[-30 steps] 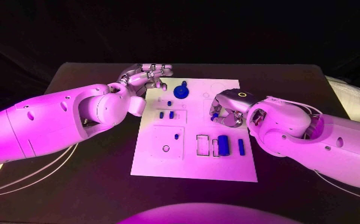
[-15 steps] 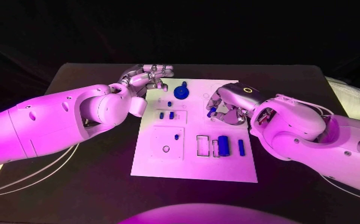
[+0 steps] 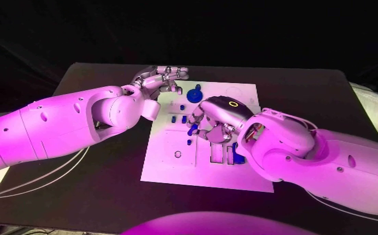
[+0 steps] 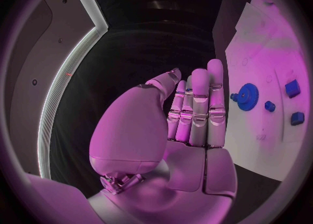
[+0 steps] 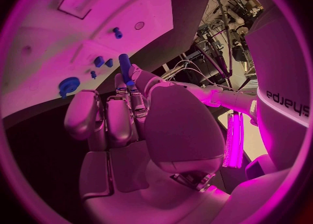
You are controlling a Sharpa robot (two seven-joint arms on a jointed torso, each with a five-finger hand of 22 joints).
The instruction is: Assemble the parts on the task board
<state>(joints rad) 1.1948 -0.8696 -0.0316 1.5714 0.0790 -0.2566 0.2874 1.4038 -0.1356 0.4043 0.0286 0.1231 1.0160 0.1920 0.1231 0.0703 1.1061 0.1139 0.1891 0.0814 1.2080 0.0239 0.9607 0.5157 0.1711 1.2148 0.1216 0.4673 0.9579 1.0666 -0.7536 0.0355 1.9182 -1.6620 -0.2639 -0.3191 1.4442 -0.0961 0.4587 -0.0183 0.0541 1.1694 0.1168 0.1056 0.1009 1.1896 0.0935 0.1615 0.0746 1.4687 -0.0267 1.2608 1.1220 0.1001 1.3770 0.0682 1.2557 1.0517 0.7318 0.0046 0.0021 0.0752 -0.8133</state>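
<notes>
Held above the middle of the task board [image 3: 161, 158]: right hand [image 3: 211, 121], fingers pinching a blue pin [image 5: 124, 67] at their tips, plain from the right wrist. Hovered by the board's far left corner near the blue gear [image 4: 248, 97]: left hand [image 3: 161, 80], fingers straight, together, empty.

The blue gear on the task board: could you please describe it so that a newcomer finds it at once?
Start at the white task board and go to its far edge, beside the left hand. The blue gear stands there, a round toothed disc, far broader than the small blue blocks near it.
</notes>
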